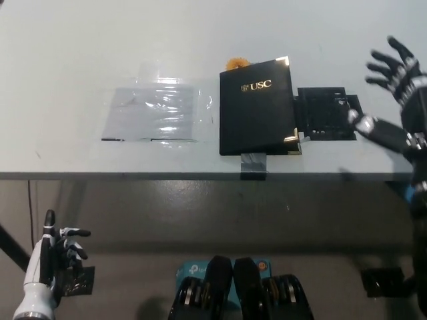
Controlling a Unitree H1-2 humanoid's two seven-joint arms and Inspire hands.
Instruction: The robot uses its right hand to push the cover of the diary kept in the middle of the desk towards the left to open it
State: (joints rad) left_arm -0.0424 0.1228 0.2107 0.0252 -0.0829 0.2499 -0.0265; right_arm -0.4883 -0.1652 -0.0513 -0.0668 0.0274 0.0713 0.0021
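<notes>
On the desk point(67, 60), the diary point(257, 107) lies near the near edge, a plastic sheet point(152, 113) to its left, a mat point(327, 113) touching its right.

Black diary point(257, 107), gold lettering; pale desk point(80, 53).

diary point(258, 107): smooth black cover, faint sheen, shiny gold lettering and metallic corner pieces
bench point(80, 47): pale, smooth, matt top
clear sheet point(152, 113): glossy, crinkled transparent plastic
black flat piece point(325, 113): matt black
tape strip point(253, 163): shiny, silvery grey
</notes>
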